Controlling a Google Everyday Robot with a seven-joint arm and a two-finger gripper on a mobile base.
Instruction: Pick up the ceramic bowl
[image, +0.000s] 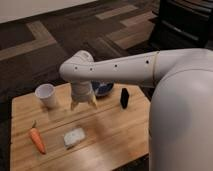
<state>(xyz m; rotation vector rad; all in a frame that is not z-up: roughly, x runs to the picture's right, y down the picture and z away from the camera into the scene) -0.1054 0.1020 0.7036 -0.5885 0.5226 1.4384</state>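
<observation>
Now, the gripper (84, 105) hangs well above the wooden tabletop (117, 137), pointing straight down from the end of the big white arm (117, 70) that sweeps in from the right of the view. The fingers (75, 104) are spread apart with a clear gap between them, and there's nothing in that gap, just bare wood beneath.

The ceramic bowl (103, 89), dark blue and glossy, sits on the tabletop just beyond the fingers and a touch to their right in the view. Its near-left edge is hidden behind the wrist, so only the right part of the rim shows. Whether a finger touches it cannot be told from here.

On the other side of the fingers, to the left and a little further back, stands the white cup (46, 95), upright and apart from them. Past the bowl, further right of the fingers, a small black object (124, 98) stands on end. Nearer the camera than the fingers lies a pale grey-white block (74, 136), and left of that, well apart from the fingers, a carrot (36, 139) lies near the tabletop's left edge.
</observation>
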